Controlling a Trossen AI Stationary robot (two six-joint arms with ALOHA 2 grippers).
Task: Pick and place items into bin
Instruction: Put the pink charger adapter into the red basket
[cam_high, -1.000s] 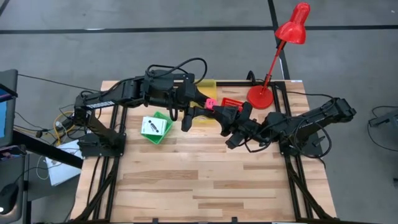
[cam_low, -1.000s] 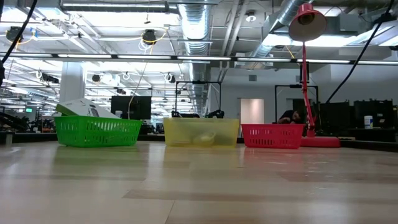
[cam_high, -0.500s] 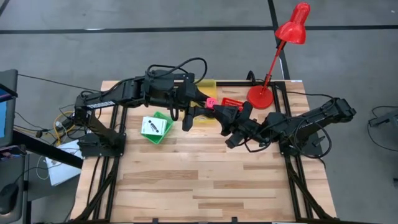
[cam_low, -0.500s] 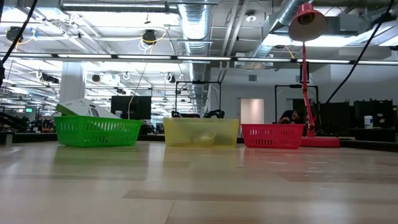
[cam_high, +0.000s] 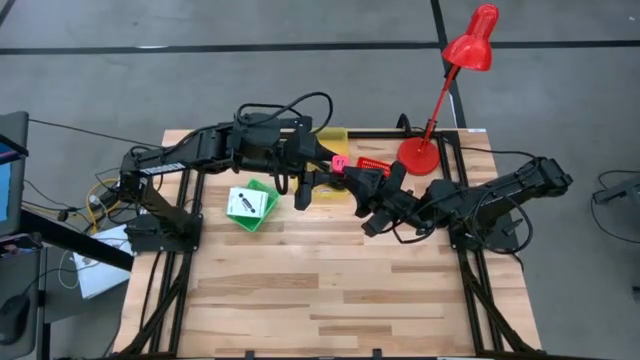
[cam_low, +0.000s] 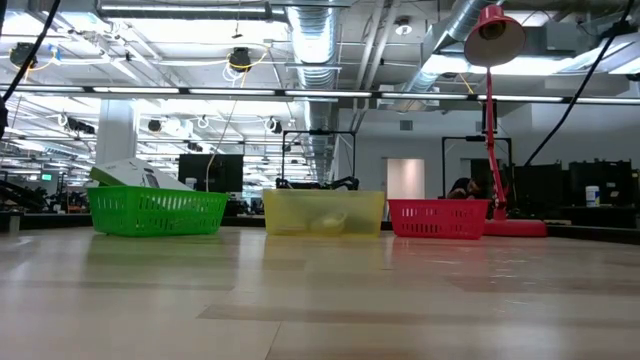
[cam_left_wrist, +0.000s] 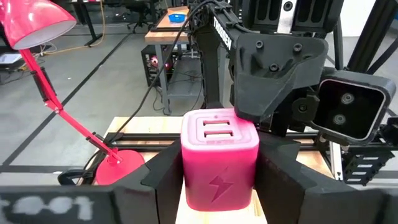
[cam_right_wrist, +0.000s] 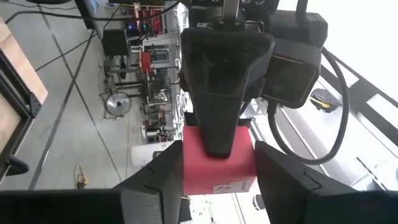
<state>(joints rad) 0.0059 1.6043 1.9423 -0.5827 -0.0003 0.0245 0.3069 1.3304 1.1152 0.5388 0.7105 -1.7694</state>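
Observation:
A pink cube (cam_high: 339, 164) with two slots in its top and a lightning mark on one side is held in the air at the table's far middle, above the bins. Both grippers are shut on it. My left gripper (cam_high: 333, 168) reaches in from the left and my right gripper (cam_high: 354, 176) from the right. The cube fills the middle of the left wrist view (cam_left_wrist: 219, 158) and the right wrist view (cam_right_wrist: 217, 163). A white packet with green print (cam_high: 243, 204) lies in the green bin (cam_high: 252, 206). Neither gripper shows in the low view. My left gripper pinches the pink cube by two opposite sides (cam_left_wrist: 186, 174) between its two fingers, coming level from the table's left. The cube is lifted clear. My right gripper pinches the cube's other two sides (cam_right_wrist: 186, 168) between its two fingers, coming from the table's right. One finger of the left gripper (cam_right_wrist: 222, 118) lies across the face toward the right gripper's camera.
Three bins stand in a row at the far side: the green bin (cam_low: 157, 210), a yellow bin (cam_low: 323, 212) and a red bin (cam_low: 438, 218). A red desk lamp (cam_high: 420, 155) stands at the far right. The near half of the wooden table (cam_high: 330, 290) is bare wood.

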